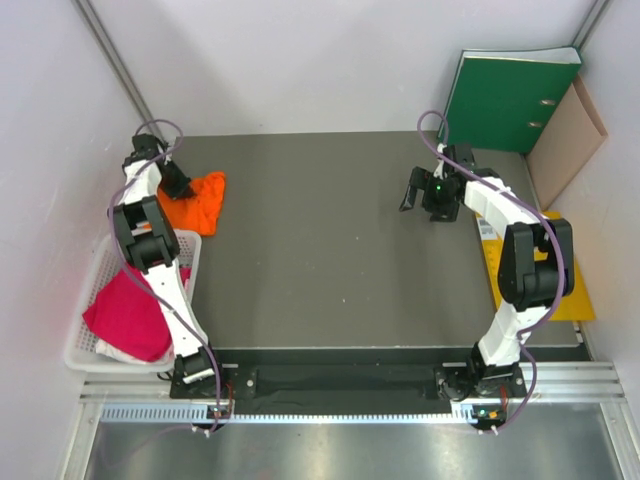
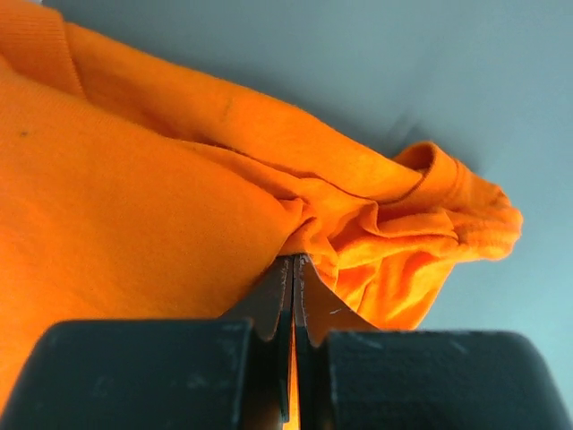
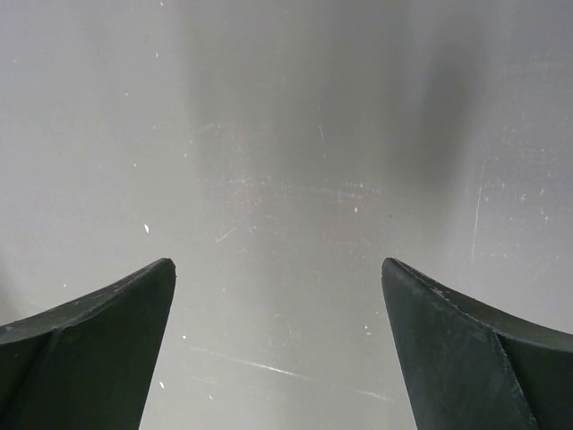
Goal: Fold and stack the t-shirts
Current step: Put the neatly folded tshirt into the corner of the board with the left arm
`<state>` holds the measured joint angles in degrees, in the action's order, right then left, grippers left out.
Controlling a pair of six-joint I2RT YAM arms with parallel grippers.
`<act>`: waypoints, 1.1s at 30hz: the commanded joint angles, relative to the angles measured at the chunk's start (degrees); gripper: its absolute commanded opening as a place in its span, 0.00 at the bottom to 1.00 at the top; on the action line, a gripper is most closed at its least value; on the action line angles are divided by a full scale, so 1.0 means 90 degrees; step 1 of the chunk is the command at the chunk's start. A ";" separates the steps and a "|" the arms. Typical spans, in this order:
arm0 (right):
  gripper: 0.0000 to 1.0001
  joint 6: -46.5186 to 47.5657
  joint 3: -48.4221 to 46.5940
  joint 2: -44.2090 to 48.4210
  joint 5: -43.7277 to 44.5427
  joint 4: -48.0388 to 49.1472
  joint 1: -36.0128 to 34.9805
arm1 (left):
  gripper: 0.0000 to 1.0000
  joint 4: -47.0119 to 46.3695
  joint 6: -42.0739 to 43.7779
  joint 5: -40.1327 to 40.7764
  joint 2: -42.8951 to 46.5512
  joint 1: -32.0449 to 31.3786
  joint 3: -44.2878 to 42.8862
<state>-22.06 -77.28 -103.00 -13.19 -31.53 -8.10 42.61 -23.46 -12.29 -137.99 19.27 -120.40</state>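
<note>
1 white basket is holding 1 magenta t-shirt. Of 2 shirts, 1 orange t-shirt is lying on the table, far left. The left gripper is pinching its cloth; the right gripper is hanging spread wide, grasping nothing.

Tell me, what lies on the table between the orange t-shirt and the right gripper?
Nothing: in the top view, the dark table is bare between the orange t-shirt and the open right gripper.
</note>
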 commanded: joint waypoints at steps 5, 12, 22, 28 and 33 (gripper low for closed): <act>0.98 0.0010 -0.0066 0.0321 0.0001 0.0163 -0.0067 | 0.29 -0.1140 -0.0059 -0.1231 0.1766 -0.0342 0.0711; 1.00 0.0039 -0.0027 0.0370 0.0361 0.0173 -0.0145 | 0.99 -0.0859 0.0719 -0.1301 0.2744 -0.1582 0.1297; 1.00 0.0752 0.0197 0.0624 0.2139 -0.0354 -0.0516 | 0.99 0.0520 0.1436 0.0468 0.2774 -0.4073 0.2573; 1.00 0.0782 0.0705 0.0917 0.2218 -0.0276 -0.0526 | 0.99 0.0198 0.1055 0.0809 0.2920 -0.4904 0.3571; 1.00 0.0752 0.0900 0.1054 0.2208 -0.0237 -0.0536 | 0.99 0.0070 0.0917 0.0829 0.3018 -0.5051 0.3953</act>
<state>-16.03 -69.71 -96.97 5.17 -34.59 -12.32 45.08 -13.85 -6.70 -113.16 -25.98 -86.32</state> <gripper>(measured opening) 0.993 0.990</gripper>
